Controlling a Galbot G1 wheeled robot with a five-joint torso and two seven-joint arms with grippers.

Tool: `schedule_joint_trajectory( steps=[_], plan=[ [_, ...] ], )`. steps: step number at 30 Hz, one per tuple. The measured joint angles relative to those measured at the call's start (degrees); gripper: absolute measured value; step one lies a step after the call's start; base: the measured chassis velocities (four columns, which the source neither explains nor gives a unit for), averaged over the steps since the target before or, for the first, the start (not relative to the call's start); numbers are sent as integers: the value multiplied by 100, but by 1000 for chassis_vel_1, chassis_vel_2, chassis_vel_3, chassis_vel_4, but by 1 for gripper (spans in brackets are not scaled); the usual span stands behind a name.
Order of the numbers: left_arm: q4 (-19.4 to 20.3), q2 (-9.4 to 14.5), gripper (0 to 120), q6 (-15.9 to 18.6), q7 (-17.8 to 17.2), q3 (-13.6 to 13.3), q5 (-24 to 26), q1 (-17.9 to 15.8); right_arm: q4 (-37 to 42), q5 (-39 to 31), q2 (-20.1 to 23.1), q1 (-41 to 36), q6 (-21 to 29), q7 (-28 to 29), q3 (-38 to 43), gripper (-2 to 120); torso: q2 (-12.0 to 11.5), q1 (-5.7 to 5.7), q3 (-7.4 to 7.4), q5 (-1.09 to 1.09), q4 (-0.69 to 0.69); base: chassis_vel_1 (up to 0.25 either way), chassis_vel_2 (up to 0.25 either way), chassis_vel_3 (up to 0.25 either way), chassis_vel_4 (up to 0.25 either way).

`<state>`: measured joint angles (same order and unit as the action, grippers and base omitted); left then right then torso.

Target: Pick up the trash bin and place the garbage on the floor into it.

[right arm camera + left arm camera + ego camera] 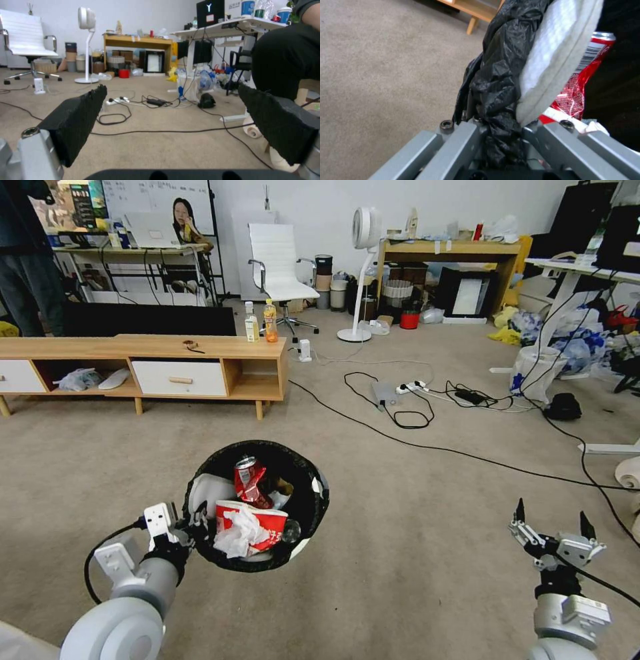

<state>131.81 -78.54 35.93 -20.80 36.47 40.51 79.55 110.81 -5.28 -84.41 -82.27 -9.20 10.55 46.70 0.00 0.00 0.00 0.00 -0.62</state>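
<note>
The left tool (195, 519) is clamped on the near-left rim of the small round black-lined trash bin (313, 499), held above the beige carpet floor (413, 553). A crushed red soda can (249, 481), crumpled white tissues (238, 532) and a red-and-white paper cup (267, 521) lie inside. Well to the right, the right tool (551, 521) hovers with fingers apart.

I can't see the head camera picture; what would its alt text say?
The robot's left gripper holds the rim of a black-lined trash bin above beige carpet, with a crushed red can, a noodle cup and tissues inside. The right gripper hangs open and empty to the right.
</note>
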Motion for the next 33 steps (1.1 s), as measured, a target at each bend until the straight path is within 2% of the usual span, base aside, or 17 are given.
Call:
schedule_joint_trajectory(
  steps=[33],
  plan=[
    [50, -73, 4, -17, -19, -13, -5, 123, 69, 246, -205, -59, -89, -87, 1, 100, 0, 0, 0, 0, 0, 0, 0, 0, 0]
  ],
)
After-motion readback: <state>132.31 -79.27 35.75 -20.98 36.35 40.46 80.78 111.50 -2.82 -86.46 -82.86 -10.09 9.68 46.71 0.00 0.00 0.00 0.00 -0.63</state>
